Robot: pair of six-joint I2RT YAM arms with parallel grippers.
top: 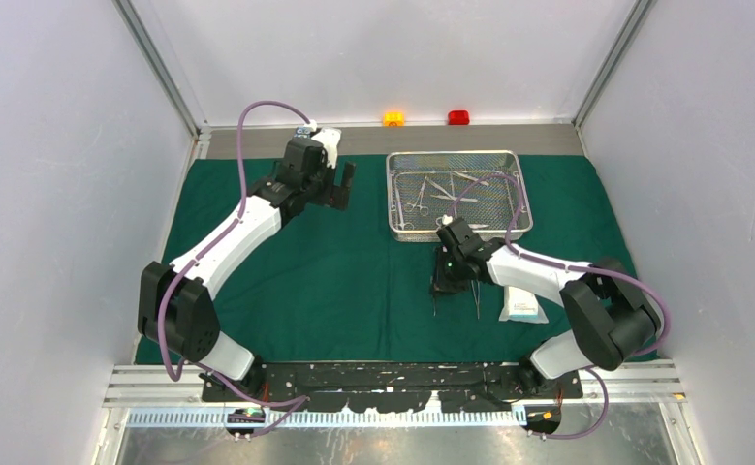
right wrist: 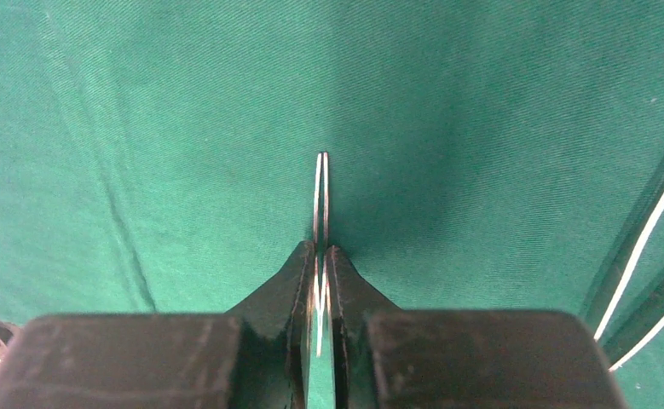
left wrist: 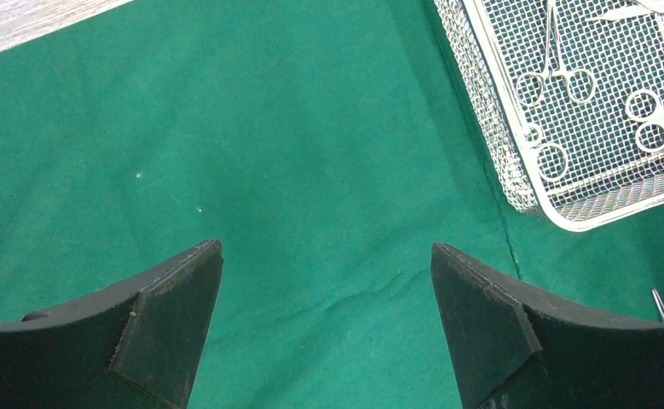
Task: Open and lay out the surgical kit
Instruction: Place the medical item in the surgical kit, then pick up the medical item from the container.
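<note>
The right hand [right wrist: 320,251] is narrow, its fingers [right wrist: 281,285] closed on the tweezers [right wrist: 320,183]. The two slim blades stick out past the fingertips, low over the cloth [right wrist: 141,128]. Just to this hand's right a thin steel piece [right wrist: 648,234] lies on the cloth. The packet [top: 523,305] lies flat, also to the hand's right and a little nearer the arm bases. The tray [top: 456,155] sits just beyond the hand, on the far side, with steel instruments [left wrist: 553,43] lying inside it.

The left hand [left wrist: 324,256] is wide, with nothing between its fingers [left wrist: 170,315], and hangs over bare cloth. The tray's near corner is ahead of it and off to its right, well apart. Past the cloth's far edge, an orange block [top: 393,118] and a red block [top: 458,117] stand on the worktop.
</note>
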